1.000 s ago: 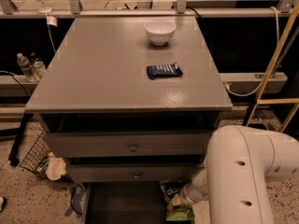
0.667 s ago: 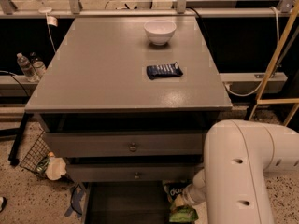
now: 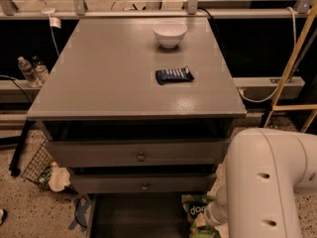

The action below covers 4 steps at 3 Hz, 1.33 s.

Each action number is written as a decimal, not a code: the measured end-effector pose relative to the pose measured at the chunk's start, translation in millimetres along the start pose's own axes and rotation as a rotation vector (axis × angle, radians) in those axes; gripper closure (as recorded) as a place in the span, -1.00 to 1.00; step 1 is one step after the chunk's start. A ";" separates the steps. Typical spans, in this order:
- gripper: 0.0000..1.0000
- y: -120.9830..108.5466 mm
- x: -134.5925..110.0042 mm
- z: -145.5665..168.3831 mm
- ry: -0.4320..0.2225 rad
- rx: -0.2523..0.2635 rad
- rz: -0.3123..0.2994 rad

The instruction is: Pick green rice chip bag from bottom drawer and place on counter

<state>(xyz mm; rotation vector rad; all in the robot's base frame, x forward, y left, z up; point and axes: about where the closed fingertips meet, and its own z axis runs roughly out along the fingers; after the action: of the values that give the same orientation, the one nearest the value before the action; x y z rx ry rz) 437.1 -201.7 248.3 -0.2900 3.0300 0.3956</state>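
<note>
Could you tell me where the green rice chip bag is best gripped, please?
Probably the crumpled top face, from above and the front: the green rice chip bag hangs in the gripper at the right of the bottom drawer, its far end near the drawer above. The gripper sits at its right edge.

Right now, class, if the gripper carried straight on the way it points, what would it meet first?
Most likely the bottom drawer, as the green rice chip bag is already held: the gripper sits low at the bottom drawer's right side, aimed down-left at it. Depth is unclear.
</note>
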 end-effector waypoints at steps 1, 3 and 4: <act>1.00 -15.1 14.4 -15.5 -0.022 0.016 0.040; 1.00 -18.7 23.5 -66.8 -0.115 0.083 0.041; 1.00 -11.1 15.0 -96.3 -0.168 0.127 0.005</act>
<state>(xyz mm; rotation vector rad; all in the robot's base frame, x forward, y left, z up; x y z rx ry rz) 420.1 -240.0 337.0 -0.2282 2.8758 0.2148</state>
